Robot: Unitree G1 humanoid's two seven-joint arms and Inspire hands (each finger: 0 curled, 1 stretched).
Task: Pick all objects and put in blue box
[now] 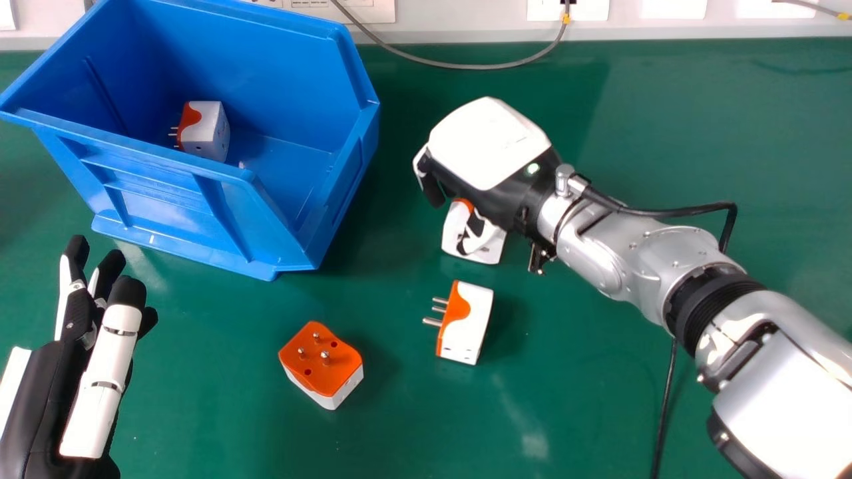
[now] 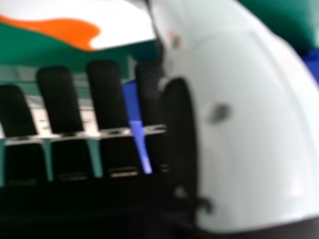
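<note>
In the head view, my right hand point(image 1: 489, 143) is over a white and orange plug adapter point(image 1: 489, 245), its thumb in front of the adapter and its fingers relaxed. The right hand view shows the right hand point(image 2: 104, 94) with bent fingers, and part of a white and orange adapter point(image 2: 65, 31) beyond them. Nearer on the table, one adapter point(image 1: 469, 326) has its pins sideways; another point(image 1: 323, 362) has them upward. The blue box point(image 1: 313, 50) at the upper left holds one adapter point(image 1: 208, 130). My left hand point(image 1: 40, 392) is open at the left edge.
The box's near wall stands between my left hand and its interior. A grey cable point(image 1: 466, 66) loops onto the green table point(image 1: 566, 412) at the back, below the wall sockets. A black cable point(image 1: 665, 406) runs beneath my right arm.
</note>
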